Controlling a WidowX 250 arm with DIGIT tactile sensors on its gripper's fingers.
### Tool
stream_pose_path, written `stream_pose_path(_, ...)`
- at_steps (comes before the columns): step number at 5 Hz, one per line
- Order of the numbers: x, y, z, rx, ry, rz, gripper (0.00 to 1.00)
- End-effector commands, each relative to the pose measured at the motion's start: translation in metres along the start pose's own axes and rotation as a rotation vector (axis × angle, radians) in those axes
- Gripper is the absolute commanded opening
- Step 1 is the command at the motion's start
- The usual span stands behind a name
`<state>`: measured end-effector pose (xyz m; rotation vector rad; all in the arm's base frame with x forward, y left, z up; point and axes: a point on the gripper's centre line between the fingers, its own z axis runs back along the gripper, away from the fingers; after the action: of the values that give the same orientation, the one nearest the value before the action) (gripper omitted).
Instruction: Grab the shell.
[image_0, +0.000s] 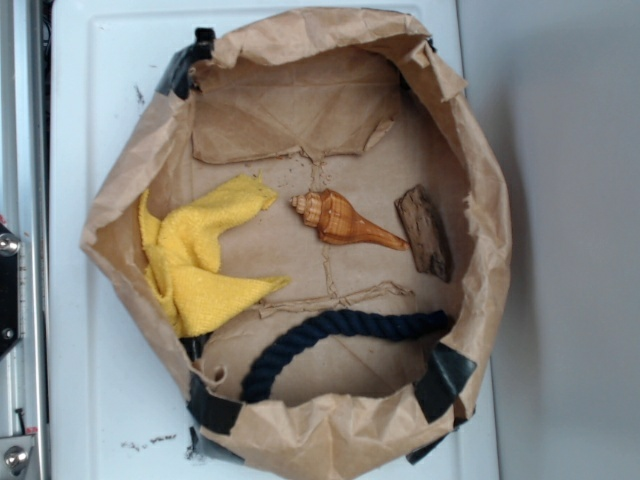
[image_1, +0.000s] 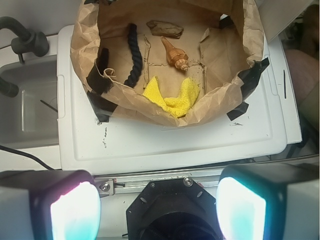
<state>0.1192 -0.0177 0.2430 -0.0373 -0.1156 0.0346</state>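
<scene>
Inside the crumpled brown paper bag (image_0: 470, 170), near the middle of its creased floor, lies the glossy orange-brown conch shell (image_0: 343, 220), ridged whorl toward the fuzzy yellow cloth (image_0: 200, 260) and tapering tail almost touching the rough, flat dark bark piece (image_0: 425, 232). A twisted navy rope (image_0: 330, 335) curves along one wall. In the wrist view the gripper (image_1: 159, 207) hangs outside the bag, well apart from the shell, pads (image_1: 74, 210) spread wide with nothing between them.

No readable text, labels, brands or numbers anywhere.
</scene>
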Motion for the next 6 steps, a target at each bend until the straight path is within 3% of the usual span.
stream_pose_path(1,0.000,0.000,0.000,0.000,0.000,0.000,1.00)
stream_pose_path(2,0.050,-0.004,-0.004,-0.067,0.001,0.051,1.00)
stream_pose_path(3,0.090,0.005,-0.014,-0.044,-0.026,0.022,1.00)
stream_pose_path(5,0.126,0.027,-0.047,0.019,-0.081,-0.141,1.00)
stream_pose_path(6,0.137,0.045,-0.077,0.027,-0.046,-0.219,1.00)
